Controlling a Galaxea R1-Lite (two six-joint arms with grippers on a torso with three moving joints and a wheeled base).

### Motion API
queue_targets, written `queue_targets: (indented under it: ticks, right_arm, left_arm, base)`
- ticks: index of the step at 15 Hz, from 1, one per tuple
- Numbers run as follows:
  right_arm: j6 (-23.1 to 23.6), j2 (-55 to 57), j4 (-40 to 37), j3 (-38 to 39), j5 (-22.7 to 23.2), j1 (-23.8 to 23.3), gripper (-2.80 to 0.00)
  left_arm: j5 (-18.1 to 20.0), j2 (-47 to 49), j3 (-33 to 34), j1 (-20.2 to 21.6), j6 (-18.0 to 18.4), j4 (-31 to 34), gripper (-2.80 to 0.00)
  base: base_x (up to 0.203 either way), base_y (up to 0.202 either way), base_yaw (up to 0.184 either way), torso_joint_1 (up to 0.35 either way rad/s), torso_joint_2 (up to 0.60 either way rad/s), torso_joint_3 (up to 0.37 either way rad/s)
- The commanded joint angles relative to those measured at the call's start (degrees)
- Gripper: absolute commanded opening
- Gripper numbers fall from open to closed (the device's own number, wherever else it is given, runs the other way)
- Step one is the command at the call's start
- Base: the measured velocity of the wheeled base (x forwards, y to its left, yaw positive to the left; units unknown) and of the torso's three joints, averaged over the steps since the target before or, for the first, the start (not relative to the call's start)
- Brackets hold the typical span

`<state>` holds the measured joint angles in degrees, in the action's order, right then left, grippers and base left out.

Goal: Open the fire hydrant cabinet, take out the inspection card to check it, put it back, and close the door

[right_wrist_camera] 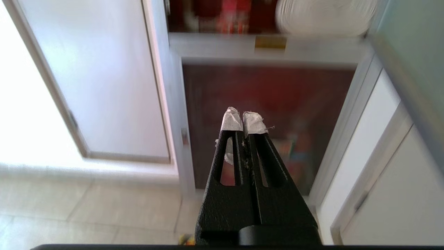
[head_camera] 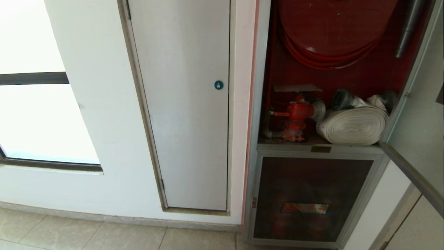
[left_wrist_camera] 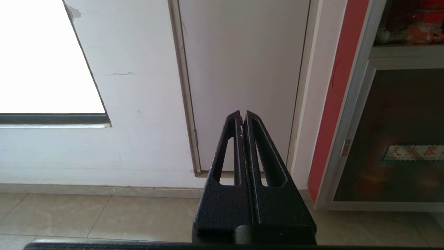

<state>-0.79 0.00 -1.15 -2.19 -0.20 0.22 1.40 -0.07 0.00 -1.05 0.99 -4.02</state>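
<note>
So taking the fire hydrant cabinet as the anchor: well off to its left there's a bright window, then a plain white door with a little blue round lock just left of the cabinet frame. The cabinet itself is open, with a red hose reel up top, a red valve below it and a rolled white hose right of the valve; under that shelf sits a smaller dark panel with an orange label. The door hangs swung out on the cabinet's right. Can't spot the inspection card anywhere. Left claw is pinched closed, facing the white door; right claw, taped tips, also closed and empty, facing the lower panel.
</note>
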Motion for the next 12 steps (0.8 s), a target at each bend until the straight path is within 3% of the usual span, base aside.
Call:
queue_targets:
  ticks: [1, 7, 12]
  right_arm:
    - [0.2, 2.3, -0.5, -6.9, -0.7, 0.0, -2.80]
    - [0.5, 22.8, -0.2, -26.8, -9.7, -0.1, -2.80]
    - [0.5, 34.7, 9.9, -35.7, -27.4, -0.1, -2.80]
  left_arm:
    - [0.0, 0.1, 1.6, 0.0, 0.1, -0.1, -2.80]
    - [0.0, 0.1, 1.6, 0.0, 0.1, -0.1, -2.80]
    - [0.0, 0.1, 1.6, 0.0, 0.1, -0.1, -2.80]
  base:
    - [0.000, 0.000, 0.000, 0.000, 0.00, 0.000]
    - [0.000, 0.000, 0.000, 0.000, 0.00, 0.000]
    - [0.000, 0.000, 0.000, 0.000, 0.00, 0.000]
